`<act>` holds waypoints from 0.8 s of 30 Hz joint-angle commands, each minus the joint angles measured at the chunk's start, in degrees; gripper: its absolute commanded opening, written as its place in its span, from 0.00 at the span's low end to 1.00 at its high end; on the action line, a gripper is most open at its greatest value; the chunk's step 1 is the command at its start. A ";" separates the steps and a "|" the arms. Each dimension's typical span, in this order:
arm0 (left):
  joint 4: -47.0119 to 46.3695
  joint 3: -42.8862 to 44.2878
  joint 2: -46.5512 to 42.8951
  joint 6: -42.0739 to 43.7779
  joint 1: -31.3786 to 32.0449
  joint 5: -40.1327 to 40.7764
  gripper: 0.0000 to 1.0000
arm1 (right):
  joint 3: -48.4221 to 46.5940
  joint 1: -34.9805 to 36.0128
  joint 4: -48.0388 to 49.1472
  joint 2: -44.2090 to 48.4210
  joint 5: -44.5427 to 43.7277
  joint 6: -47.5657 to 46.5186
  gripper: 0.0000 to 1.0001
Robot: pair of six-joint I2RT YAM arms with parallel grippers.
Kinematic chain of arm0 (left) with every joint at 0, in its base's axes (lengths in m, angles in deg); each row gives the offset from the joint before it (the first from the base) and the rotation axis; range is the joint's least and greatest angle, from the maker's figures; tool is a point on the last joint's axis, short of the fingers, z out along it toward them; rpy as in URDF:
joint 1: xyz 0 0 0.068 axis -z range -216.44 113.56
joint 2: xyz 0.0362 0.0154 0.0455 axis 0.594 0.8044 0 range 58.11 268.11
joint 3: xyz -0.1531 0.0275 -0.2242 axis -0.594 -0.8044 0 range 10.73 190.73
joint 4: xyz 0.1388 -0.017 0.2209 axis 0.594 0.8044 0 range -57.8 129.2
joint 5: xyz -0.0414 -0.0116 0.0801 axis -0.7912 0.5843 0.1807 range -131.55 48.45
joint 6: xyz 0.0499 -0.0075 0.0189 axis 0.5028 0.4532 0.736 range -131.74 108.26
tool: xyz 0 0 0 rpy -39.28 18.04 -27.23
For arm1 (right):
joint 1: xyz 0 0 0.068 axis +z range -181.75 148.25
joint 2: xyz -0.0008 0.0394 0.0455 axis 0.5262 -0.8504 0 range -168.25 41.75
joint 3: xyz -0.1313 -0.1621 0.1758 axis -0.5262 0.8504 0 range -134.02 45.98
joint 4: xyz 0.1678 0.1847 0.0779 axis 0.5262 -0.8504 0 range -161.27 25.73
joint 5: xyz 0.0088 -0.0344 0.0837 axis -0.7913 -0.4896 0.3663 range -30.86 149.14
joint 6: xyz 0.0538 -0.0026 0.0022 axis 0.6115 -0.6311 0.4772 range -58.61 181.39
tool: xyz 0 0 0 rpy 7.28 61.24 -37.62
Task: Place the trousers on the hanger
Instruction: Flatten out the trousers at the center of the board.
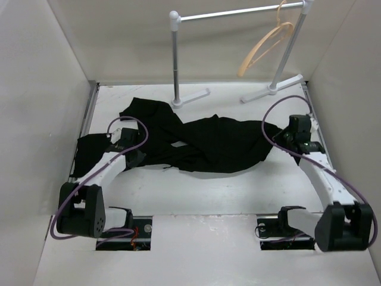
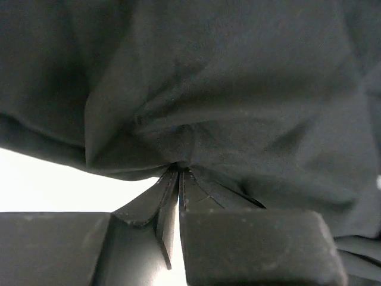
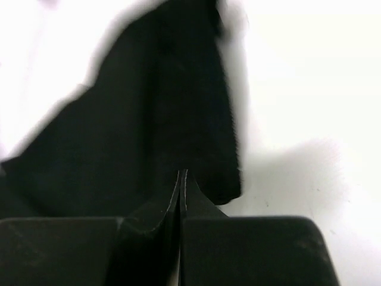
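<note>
While the hanger [image 1: 262, 43] is hanging well apart, right gripper is shut and empty above the right trousers end and left gripper [image 2: 180, 171] is clamping tight on the trousers [image 1: 208, 143], likely for lifting.

The trousers [image 1: 208, 143] lie across the table [image 1: 196, 190], before the rack [image 1: 238, 12] where the hanger [image 1: 247, 62] hangs at right.

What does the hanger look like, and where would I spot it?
At the far end of the table stands a white tubular rack. The hanger hangs tilted from the right end of its top bar. It is the only thin, tan, triangular thing, unlike the white tubes and the black trousers lying in front.
</note>
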 commanded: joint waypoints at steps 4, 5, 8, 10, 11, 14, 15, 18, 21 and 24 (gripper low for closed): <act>7.80 5.57 -11.17 0.91 -2.03 1.81 0.01 | -16.83 2.06 -24.16 10.95 -11.58 -7.95 0.03; 9.65 6.18 -12.57 1.00 -2.03 1.81 0.02 | -18.59 2.14 -26.18 10.60 -11.85 -8.39 0.06; 11.60 6.28 -14.52 1.26 -2.55 1.81 0.03 | -18.10 2.14 -25.15 5.52 -9.05 -8.75 0.37; 11.16 6.71 -13.29 1.70 -3.43 1.37 0.03 | -12.32 2.49 -21.39 4.97 -5.10 -4.99 0.47; 10.99 7.15 -12.42 1.79 -3.78 1.10 0.03 | -7.85 3.02 -17.36 5.67 -3.17 -3.40 0.47; 9.93 7.86 -11.27 2.06 -4.31 0.84 0.03 | 3.86 1.36 -4.45 7.26 1.50 -0.31 0.53; 9.67 7.77 -11.00 2.14 -4.31 1.01 0.02 | 6.59 0.13 0.47 7.17 3.25 -0.22 0.59; 9.58 7.68 -10.13 2.23 -4.58 0.49 0.02 | 10.82 -2.86 13.49 4.37 5.90 -1.36 0.67; 9.67 7.86 -9.25 2.23 -4.22 -0.04 0.02 | 11.10 -5.41 20.80 -1.42 8.62 -0.93 0.66; 10.02 7.95 -9.24 2.32 -3.87 -0.13 0.02 | 11.36 -5.94 27.57 -4.86 11.43 0.48 0.65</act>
